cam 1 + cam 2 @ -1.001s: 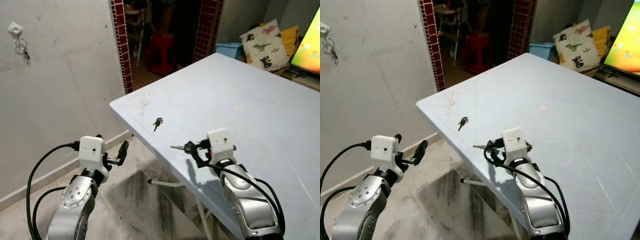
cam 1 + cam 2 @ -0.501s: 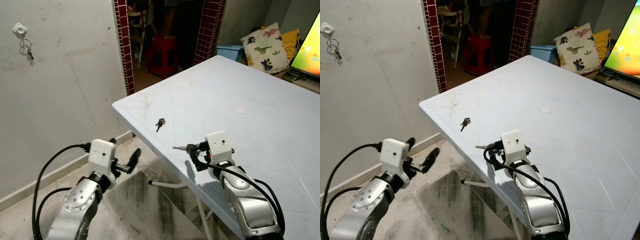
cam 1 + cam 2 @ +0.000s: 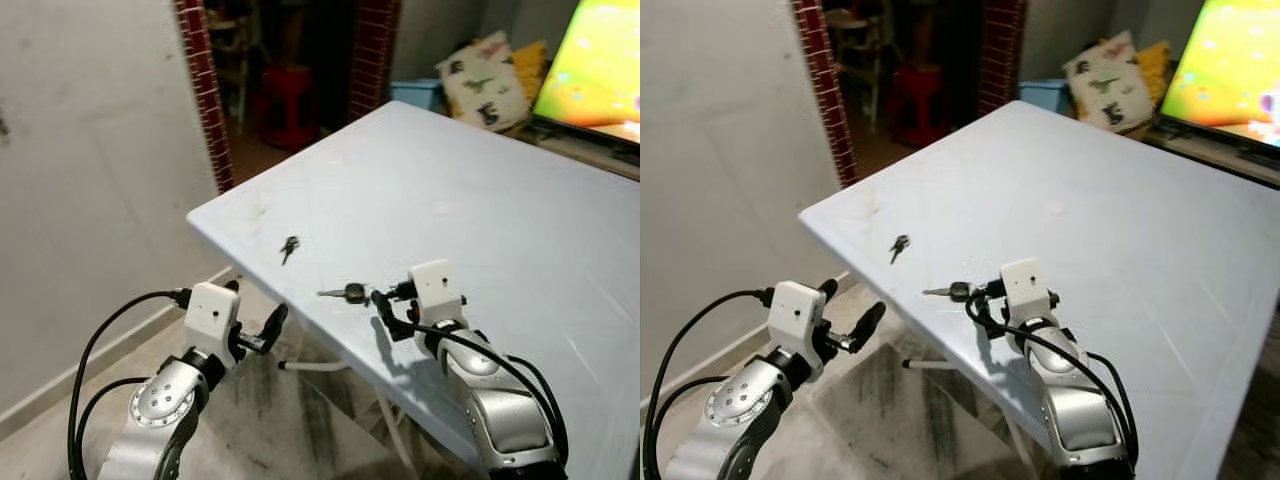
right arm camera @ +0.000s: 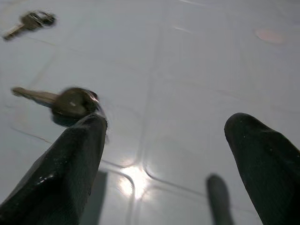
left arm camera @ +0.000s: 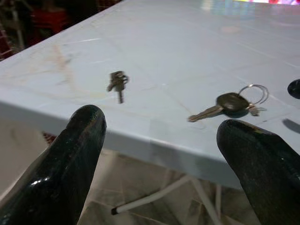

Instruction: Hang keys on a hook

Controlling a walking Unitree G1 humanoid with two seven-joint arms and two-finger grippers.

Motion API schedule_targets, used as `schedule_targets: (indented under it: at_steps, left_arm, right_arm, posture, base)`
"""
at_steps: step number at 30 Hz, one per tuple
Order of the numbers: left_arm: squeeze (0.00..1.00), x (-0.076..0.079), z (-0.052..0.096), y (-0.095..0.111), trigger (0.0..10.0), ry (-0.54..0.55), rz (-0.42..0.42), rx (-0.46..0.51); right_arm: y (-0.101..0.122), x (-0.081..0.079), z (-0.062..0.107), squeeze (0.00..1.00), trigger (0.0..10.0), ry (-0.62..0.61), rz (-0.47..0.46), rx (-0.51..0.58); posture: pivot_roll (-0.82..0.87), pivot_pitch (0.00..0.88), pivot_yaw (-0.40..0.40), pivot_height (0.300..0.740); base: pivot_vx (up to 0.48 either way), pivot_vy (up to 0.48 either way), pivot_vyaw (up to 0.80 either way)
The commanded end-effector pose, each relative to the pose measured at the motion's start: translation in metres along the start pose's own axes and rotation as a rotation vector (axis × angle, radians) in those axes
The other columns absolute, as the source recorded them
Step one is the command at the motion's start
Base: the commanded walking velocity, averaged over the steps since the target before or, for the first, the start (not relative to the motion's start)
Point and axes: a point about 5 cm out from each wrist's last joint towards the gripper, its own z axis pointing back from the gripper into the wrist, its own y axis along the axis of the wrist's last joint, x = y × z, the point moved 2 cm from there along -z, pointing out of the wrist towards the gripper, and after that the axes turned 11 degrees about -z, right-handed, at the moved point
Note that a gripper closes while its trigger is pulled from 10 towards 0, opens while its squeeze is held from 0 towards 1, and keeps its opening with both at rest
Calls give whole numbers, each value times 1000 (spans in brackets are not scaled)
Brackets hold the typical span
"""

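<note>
While both fingers sets gape, keys lie loose.
Dark-headed key [image 5: 224, 104] with ring rests by right gripper [image 3: 385, 303]; left gripper [image 3: 262, 328] just off table's edge.

You are facing a pale blue plastic surface [image 3: 520, 190] with faint moulded lines, standing on white metal legs [image 3: 330, 366]. To your left rises a plain off-white plaster wall [image 3: 90, 150], ending at a dark red tiled doorway frame [image 3: 203, 90]. Through the dim opening sits a red plastic stool [image 3: 283, 100]. Below lies a grey streaked tile floor [image 3: 260, 430]. Far right, a dinosaur-print cushion [image 3: 478, 80] rests near a bright lit screen [image 3: 600, 65].
</note>
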Motion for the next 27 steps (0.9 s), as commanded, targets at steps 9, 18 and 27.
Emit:
schedule_targets:
  at_steps: [9,18,27]
  left_arm:
    - [0,-14,1,5,10000,94,-35,15]
    - [0,-15,1,6,10000,108,-32,21]
    - [0,-17,2,4,10000,126,14,20]
  right_arm:
    - [2,-5,-1,0,10000,28,12,6]
    - [0,-6,-1,0,10000,32,15,0]
    - [-1,-7,-1,0,10000,38,18,-5]
  posture:
    - [70,0,10,740]
    - [68,0,10,740]
    - [67,0,10,740]
  base:
    - [0,-40,0]
    - [0,-414,0]
    - [0,-94,0]
